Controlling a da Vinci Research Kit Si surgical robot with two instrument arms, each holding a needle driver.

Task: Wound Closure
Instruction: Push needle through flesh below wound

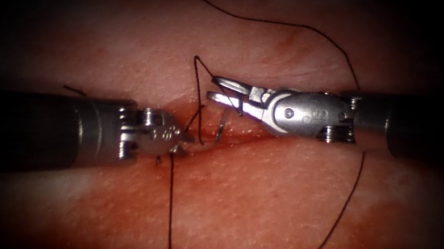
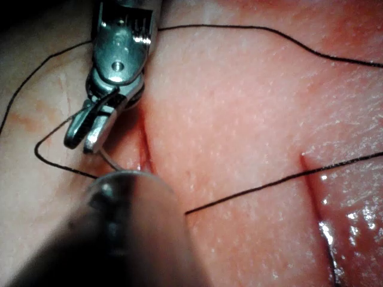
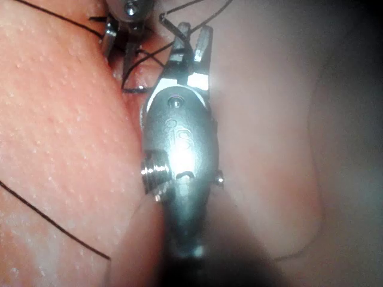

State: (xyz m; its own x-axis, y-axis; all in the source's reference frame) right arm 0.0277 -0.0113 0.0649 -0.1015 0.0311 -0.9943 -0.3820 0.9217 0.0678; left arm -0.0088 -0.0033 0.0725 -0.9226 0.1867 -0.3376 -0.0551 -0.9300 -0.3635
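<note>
**Both needle drivers at the cut, needle standing in the tissue between them**

Endoscope view: the tissue (image 1: 257, 203) is crossed by a cut (image 1: 243, 136) that runs from left to right between the two tools. The left tool (image 1: 185, 137) lies low over the left part of the cut, its tip at the point where the thread (image 1: 170, 203) leaves the tissue; whether its jaws are apart or together cannot be told here. The right tool (image 1: 216, 88) comes in from the right above the cut with its jaws apart, the two blades forming a narrow fork. The needle (image 1: 222, 126) shows as a short, pale, nearly upright sliver between the two tool tips, its lower end in the cut and its upper end just beneath the lower blade of the right tool; whether that blade touches it cannot be told. One strand of thread rises from the cut, bends sharply near the right tool's upper blade and then comes back down to that tool's jaws; another strand runs down the near tissue.

Left wrist view: the right tool (image 2: 85, 133) hangs over the cut (image 2: 145, 149) with its jaws slightly parted, and the thread (image 2: 251, 190) crosses the tissue (image 2: 239, 107).

Right wrist view: the right tool (image 3: 192, 42) has its blades apart, with the thread (image 3: 54, 224) on the tissue (image 3: 60, 119) beside it.
</note>
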